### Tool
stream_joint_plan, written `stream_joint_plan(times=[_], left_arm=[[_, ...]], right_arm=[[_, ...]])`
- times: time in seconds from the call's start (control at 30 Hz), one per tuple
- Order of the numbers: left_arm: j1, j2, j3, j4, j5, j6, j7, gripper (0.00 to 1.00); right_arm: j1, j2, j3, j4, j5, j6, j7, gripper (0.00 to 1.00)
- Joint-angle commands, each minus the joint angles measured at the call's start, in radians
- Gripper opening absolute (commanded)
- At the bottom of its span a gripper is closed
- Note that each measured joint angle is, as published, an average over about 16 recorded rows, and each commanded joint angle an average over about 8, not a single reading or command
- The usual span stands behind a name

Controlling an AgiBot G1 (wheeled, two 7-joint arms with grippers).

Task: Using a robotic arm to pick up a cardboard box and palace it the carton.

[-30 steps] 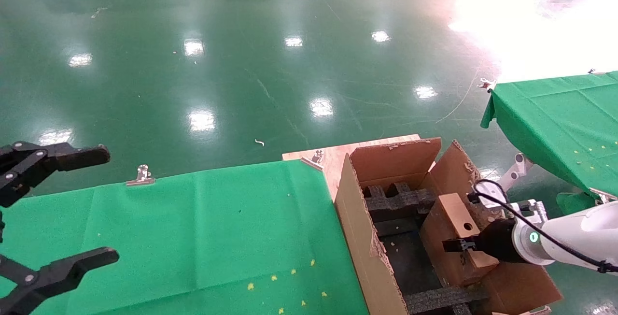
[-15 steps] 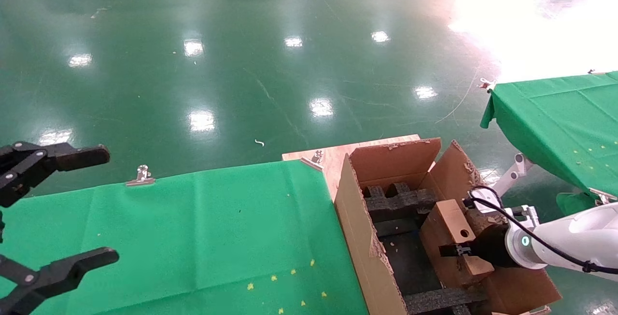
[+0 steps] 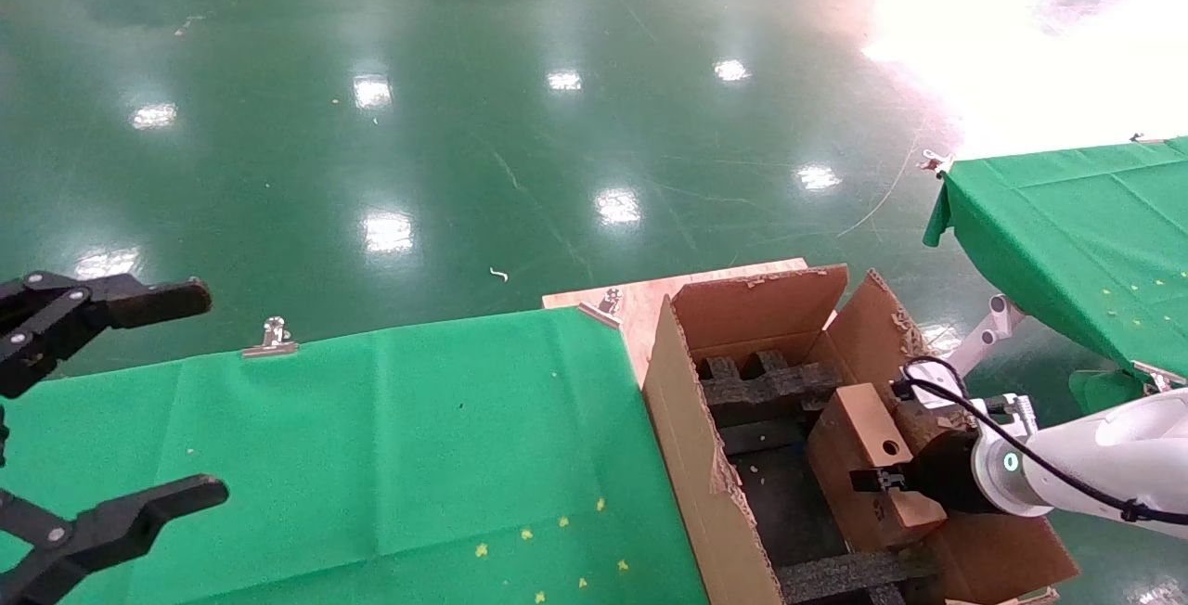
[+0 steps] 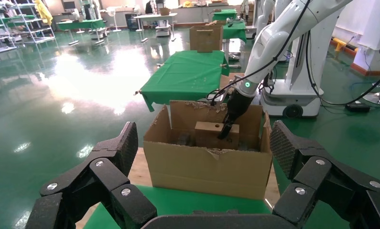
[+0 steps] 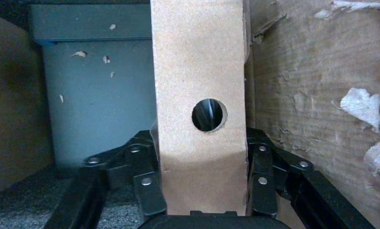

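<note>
Glossy green floor (image 3: 520,122) surrounded the cloth-covered table (image 3: 371,438); my right gripper (image 3: 882,478) clamped the cardboard box (image 3: 858,452) inside the carton (image 3: 687,438), left gripper (image 3: 121,401) spread open.

Brightly lit from overhead. Glossy green floor (image 3: 464,122) dotted with lamp reflections, blown out to white glare toward the far right. Soft shadow inside the carton (image 3: 705,456). Close-up left gripper (image 4: 202,191) fingers slightly soft. Cardboard box (image 5: 200,71) evenly lit, dark behind its hole.
</note>
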Motion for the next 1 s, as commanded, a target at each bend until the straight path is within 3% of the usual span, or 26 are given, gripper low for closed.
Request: stream_joint_plan(times=[0.03,0.47,0.73,0.87,1.0], left_arm=[[0.000,0.000,0.000,0.000,0.000,0.000,0.000,1.00],[0.000,0.000,0.000,0.000,0.000,0.000,0.000,1.00],[0.000,0.000,0.000,0.000,0.000,0.000,0.000,1.00],[0.000,0.000,0.000,0.000,0.000,0.000,0.000,1.00],[0.000,0.000,0.000,0.000,0.000,0.000,0.000,1.00]], right_arm=[[0.003,0.001,0.001,0.000,0.002,-0.002,0.000,1.00],[0.062,0.028,0.013,0.035,-0.019,-0.037,-0.012,1.00],[0.158,0.052,0.060,0.083,-0.036,-0.032,-0.016,1.00],[0.213,0.043,0.097,0.111,-0.003,-0.012,-0.056,1.00],[0.258,0.019,0.139,0.125,0.098,0.007,-0.143,1.00]])
